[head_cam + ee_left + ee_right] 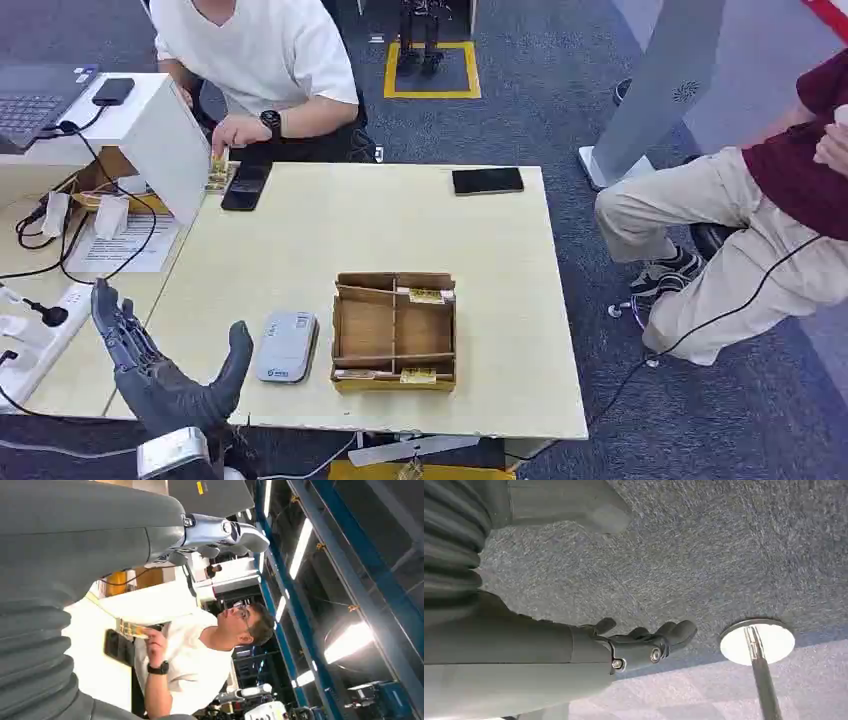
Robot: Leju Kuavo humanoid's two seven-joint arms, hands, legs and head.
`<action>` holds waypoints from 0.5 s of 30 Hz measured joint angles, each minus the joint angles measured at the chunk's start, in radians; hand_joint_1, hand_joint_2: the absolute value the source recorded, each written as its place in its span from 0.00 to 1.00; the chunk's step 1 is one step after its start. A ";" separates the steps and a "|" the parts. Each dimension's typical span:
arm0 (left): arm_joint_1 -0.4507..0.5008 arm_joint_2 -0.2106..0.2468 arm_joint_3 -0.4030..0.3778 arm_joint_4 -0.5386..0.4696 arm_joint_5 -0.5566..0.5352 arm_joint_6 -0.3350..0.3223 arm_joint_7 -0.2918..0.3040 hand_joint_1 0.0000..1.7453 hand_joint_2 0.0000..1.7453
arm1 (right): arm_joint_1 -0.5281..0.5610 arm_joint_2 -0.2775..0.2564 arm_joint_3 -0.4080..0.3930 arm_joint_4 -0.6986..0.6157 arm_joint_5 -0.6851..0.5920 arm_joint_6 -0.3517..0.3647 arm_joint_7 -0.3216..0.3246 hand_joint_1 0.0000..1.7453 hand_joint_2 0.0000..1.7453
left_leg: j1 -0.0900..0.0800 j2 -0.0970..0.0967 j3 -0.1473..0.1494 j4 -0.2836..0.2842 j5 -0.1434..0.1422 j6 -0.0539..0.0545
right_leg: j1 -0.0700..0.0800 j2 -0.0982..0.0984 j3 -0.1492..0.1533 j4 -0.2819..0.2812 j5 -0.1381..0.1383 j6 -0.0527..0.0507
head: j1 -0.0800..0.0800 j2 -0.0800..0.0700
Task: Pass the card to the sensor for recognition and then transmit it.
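Observation:
My left hand (160, 372) is raised palm-up over the table's near left corner, fingers spread and thumb out, holding nothing. Just right of it a grey sensor box (285, 346) lies flat on the table. A wooden divided tray (394, 330) beside the sensor holds yellow-labelled cards, one at its far edge (426, 295) and one at its near edge (418, 375). In the left wrist view my fingers (225, 532) stretch out empty. My right hand (644, 641) hangs over grey carpet with loosely bent fingers and nothing in it.
A person in a white shirt (260, 50) sits at the far side, holding a stack of cards (217, 172) by a black phone (246, 186). Another phone (487, 181) lies at the far right. A person in dark red (760, 210) sits right. Cables and a power strip (40, 320) crowd the left.

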 joint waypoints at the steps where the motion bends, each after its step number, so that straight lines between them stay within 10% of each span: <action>1: 0.000 0.000 0.000 0.000 0.000 0.000 0.000 0.06 1.00 | 0.000 0.000 0.000 0.000 0.000 0.000 0.000 0.00 1.00 | 0.000 0.000 0.000 0.000 0.000 0.000 | 0.000 0.000 0.000 0.000 0.000 0.000 | 0.000 0.000; 15: 0.000 0.000 0.000 0.001 0.000 0.000 0.000 0.13 1.00 | 0.000 0.000 0.000 0.000 0.000 0.000 0.000 0.00 1.00 | 0.000 0.000 0.000 0.000 0.000 0.000 | 0.000 0.000 0.000 0.000 0.000 0.000 | 0.000 0.000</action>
